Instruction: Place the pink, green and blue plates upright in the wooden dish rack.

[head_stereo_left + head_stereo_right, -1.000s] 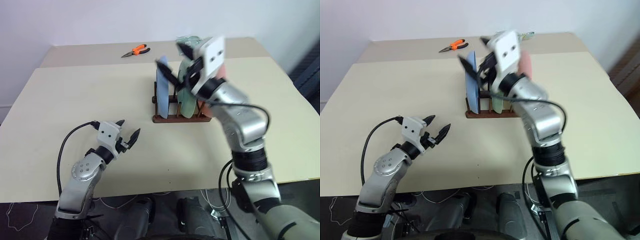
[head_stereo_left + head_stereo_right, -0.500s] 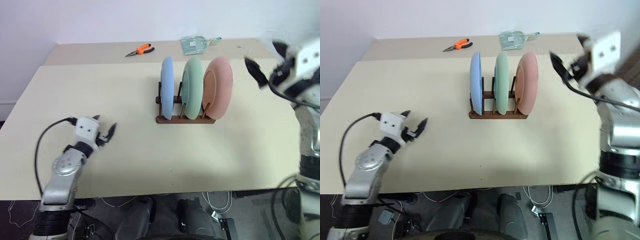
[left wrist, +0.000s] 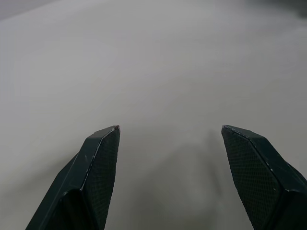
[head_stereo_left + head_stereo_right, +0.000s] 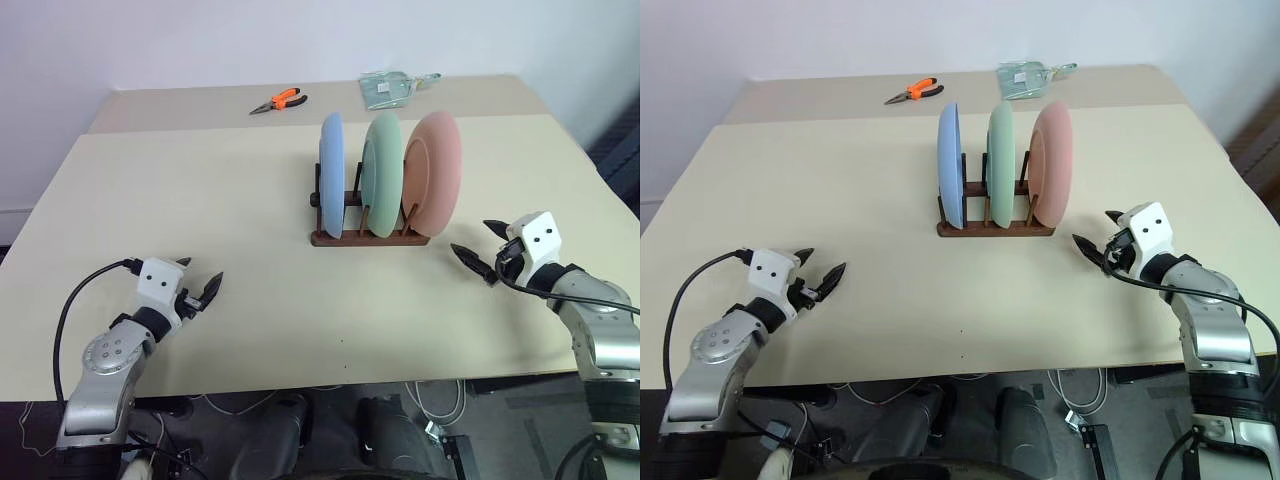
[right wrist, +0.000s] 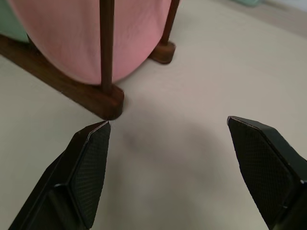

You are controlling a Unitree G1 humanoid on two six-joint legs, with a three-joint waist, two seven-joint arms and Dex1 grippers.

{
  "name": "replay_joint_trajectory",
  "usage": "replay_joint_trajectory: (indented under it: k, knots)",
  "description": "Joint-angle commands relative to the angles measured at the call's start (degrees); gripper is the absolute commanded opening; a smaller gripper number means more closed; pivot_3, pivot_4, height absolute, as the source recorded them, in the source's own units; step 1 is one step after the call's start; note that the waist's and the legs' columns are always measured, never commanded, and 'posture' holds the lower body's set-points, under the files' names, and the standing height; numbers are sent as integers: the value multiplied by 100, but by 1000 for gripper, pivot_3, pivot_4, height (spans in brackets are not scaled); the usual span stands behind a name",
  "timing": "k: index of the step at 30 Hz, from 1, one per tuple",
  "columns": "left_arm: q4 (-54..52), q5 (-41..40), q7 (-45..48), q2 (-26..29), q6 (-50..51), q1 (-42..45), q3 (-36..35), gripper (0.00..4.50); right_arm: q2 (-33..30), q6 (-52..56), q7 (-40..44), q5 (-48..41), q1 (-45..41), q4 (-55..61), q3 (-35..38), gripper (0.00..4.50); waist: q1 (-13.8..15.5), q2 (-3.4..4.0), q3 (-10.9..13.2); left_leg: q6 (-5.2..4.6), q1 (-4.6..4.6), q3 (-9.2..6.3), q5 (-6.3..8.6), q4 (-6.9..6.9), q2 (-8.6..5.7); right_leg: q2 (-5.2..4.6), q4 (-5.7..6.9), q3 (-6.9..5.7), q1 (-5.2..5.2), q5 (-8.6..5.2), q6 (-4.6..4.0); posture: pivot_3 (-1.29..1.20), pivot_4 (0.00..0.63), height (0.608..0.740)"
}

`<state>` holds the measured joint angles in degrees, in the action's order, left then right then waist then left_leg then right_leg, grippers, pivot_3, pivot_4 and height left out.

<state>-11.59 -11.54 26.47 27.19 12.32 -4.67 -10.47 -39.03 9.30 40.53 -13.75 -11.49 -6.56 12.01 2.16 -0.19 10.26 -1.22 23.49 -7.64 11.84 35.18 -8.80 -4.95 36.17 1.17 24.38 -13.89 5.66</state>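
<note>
The wooden dish rack (image 4: 368, 238) sits mid-table with three plates upright between its pegs: the blue plate (image 4: 331, 172) on the left, the green plate (image 4: 383, 170) in the middle, the pink plate (image 4: 432, 168) on the right. To the right of the rack, low over the table, my right gripper (image 4: 474, 246) is open and empty, pointing at the rack's right end. Its wrist view shows the pink plate (image 5: 96, 33) behind a peg and the base bar (image 5: 62, 86). Near the front left edge my left gripper (image 4: 200, 274) is open and empty over the bare tabletop (image 3: 158, 62).
Orange-handled pliers (image 4: 277, 101) and a translucent teal dustpan (image 4: 392, 88) lie on the back table, beyond a seam. The beige table (image 4: 150, 180) stretches wide to the left and front of the rack.
My right arm swung away from the rack, to the right and down to just above the table. My left gripper drifted left. All three plates stayed upright in the rack.
</note>
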Motion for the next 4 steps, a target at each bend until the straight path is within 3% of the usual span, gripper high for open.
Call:
replay_joint_trajectory:
  k: [1,4]
  knots:
    - [-203,-42,-18,-5,46,63,-32,3476,16,-234,-22,34,-209,-104,44,3955,1,0,0,0,0,0,0,0,0,0,0,0,0,0,0,0,150,729]
    - [-299,5,-93,-75,63,-35,24,3476,57,-384,21,147,-354,-273,-141,3955,-1,0,0,0,0,0,0,-1,0,0,0,-1,1,4,7,0,150,729]
